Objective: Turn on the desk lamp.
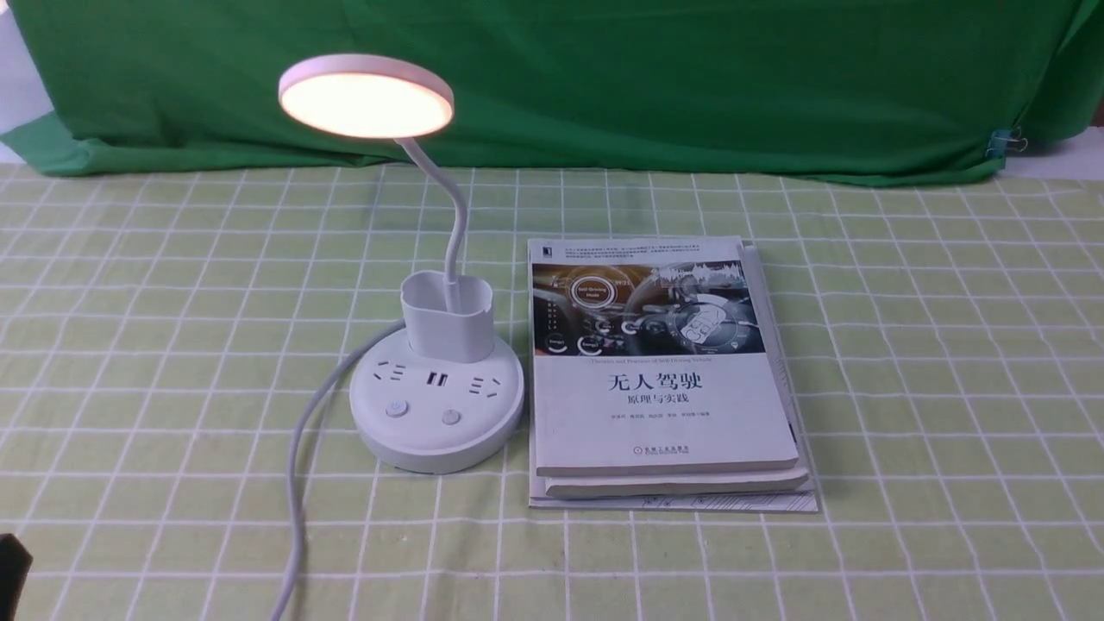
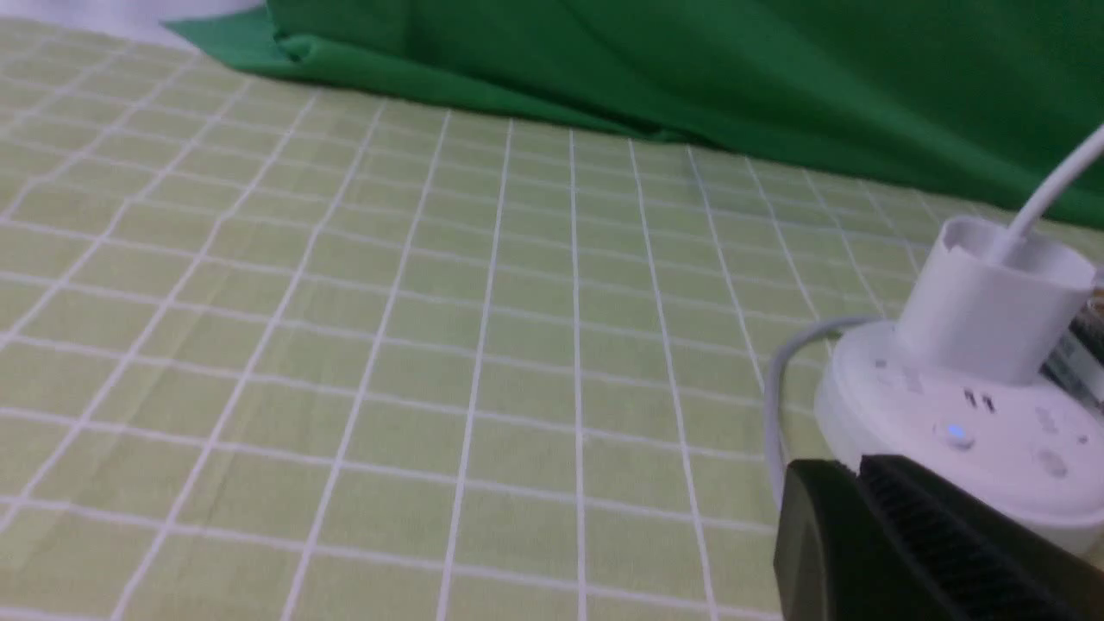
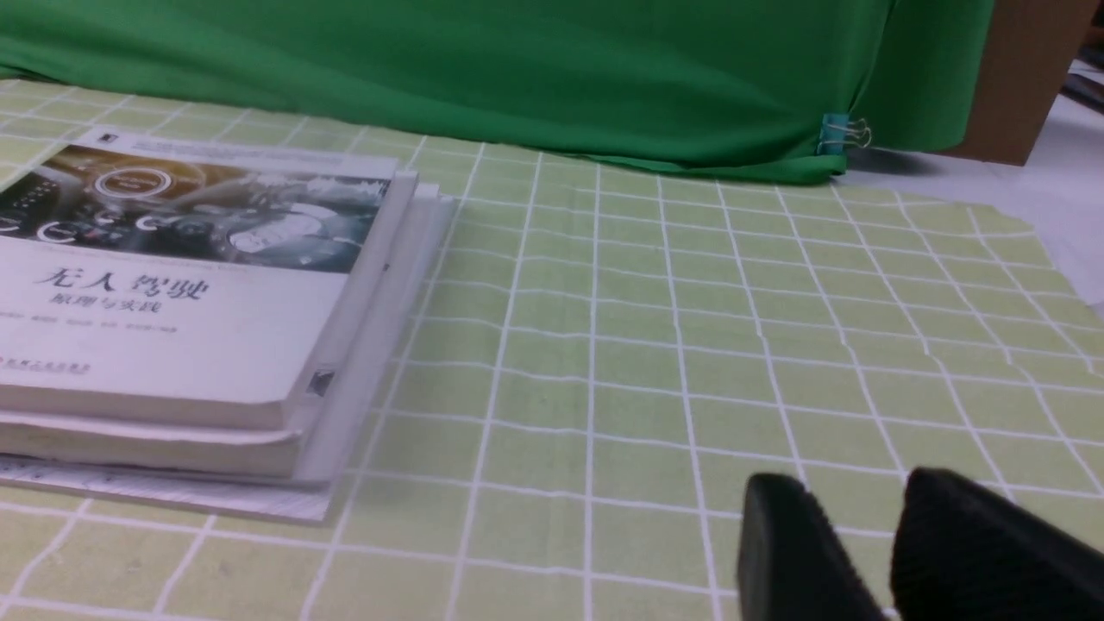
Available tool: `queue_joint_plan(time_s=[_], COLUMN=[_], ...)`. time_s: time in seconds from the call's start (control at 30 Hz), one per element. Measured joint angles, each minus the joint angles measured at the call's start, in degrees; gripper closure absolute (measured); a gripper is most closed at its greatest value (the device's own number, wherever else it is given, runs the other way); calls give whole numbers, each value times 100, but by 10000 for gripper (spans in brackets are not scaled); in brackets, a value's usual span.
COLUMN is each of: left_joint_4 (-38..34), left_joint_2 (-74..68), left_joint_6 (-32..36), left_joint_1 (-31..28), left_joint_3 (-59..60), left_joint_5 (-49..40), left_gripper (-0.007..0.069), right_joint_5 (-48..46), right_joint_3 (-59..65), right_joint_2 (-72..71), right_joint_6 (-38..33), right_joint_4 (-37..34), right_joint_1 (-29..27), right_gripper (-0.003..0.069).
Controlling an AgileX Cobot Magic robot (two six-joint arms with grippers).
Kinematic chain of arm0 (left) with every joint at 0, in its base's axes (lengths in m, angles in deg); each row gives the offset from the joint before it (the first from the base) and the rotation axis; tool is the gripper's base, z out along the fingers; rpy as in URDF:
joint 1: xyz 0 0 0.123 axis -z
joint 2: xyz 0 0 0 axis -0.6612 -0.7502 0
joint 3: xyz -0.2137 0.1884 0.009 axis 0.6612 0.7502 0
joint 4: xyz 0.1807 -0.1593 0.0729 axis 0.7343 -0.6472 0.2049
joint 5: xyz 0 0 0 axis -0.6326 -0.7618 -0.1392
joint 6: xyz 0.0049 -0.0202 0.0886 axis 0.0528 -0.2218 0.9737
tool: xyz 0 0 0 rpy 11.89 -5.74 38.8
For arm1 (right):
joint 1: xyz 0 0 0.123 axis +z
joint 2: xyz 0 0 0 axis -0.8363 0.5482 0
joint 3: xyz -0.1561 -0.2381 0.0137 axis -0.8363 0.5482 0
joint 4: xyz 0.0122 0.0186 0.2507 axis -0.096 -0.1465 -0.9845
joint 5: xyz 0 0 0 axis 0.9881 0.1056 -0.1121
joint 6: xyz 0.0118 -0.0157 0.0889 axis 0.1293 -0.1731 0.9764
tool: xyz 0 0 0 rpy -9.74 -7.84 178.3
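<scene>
Forward and to the right of the left jaws [image 2: 858,466], which are closed together, the desk lamp [image 1: 435,397] stands lit in the front view, gooseneck upright, buttons facing the robot; the left arm is nearer, and any pressing appears complete. The left wrist view omits the lit head but confirms those jaws' closure. The right wrist view shows parted, ungrasping right jaws [image 3: 849,487] and books [image 3: 164,319], without the lamp.

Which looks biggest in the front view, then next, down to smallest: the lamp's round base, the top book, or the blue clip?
1. Top book
2. Round base
3. Blue clip
</scene>
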Motion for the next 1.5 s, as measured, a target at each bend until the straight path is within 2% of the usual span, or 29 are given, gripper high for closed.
queue_joint_plan(time_s=[0.7,0.9,1.5], left_joint_4=[-19,-19,-25], left_joint_2=[7,7,7], left_joint_6=[32,50,112], left_joint_1=[-11,-11,-11], left_joint_3=[0,0,0], left_joint_5=[179,-270,-272], left_gripper=[606,606,606], right_joint_5=[0,0,0], right_joint_3=[0,0,0], right_joint_2=[0,0,0], right_joint_6=[0,0,0], right_joint_4=[0,0,0], right_joint_1=[0,0,0], right_gripper=[417,417,417])
